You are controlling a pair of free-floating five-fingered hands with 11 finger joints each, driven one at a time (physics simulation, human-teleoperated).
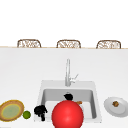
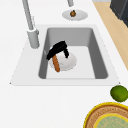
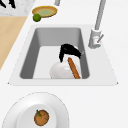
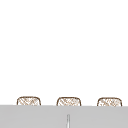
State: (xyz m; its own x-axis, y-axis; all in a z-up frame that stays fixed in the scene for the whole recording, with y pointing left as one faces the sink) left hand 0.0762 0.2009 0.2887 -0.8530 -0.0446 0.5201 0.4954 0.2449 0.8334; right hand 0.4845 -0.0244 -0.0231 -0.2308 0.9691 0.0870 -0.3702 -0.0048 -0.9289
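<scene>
Two robot hands at a sink, one over a brown stick on a white plate.

On the bench at the far left lies a yellow-rimmed dish (image 1: 11, 110) with a lime (image 1: 26, 114) just beside it. The left robot hand (image 1: 40, 110) hangs at the sink's (image 1: 67, 83) near left rim, fingers curled on nothing. A red ball (image 1: 67, 115) sits at the near front and hides much of the basin. Past it, the right robot hand (image 2: 58, 48) hovers low in the basin over the stick (image 2: 56, 63), fingers bent down around its upper end; whether they pinch it I cannot tell. The stick leans on the plate (image 2: 67, 62) on the sink floor. The tap (image 1: 68, 72) stands at the far rim. On the right bench a grey saucer (image 1: 116, 107) holds a brown nut (image 1: 115, 103).
</scene>
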